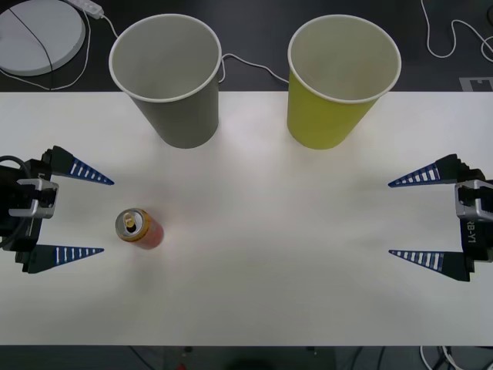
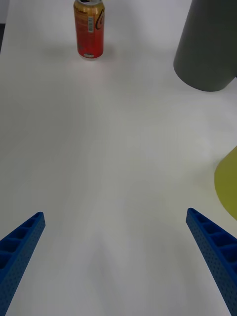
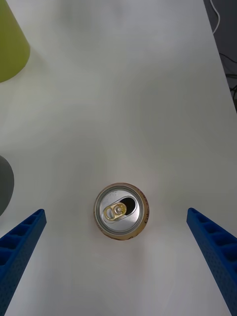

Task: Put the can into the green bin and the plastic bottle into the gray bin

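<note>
The small orange-red can [image 1: 139,228] stands upright on the white table at the left, its shiny top and pull-tab opening up [image 3: 120,211]; it also stands far off in the right wrist view [image 2: 89,28]. My left gripper [image 1: 94,216] is open just left of the can, which lies ahead between its fingers [image 3: 19,242]. The gray bin [image 1: 169,81] stands at the back left, the green bin [image 1: 339,81] at the back right, both upright. My right gripper [image 1: 402,218] is open at the right edge of the table. The plastic bottle is out of view.
The white table [image 1: 269,231] spreads wide between the two grippers. Behind it, on the dark floor, lie a white round disc [image 1: 38,35] and white cables [image 1: 454,38]. The table's front edge runs along the bottom of the front view.
</note>
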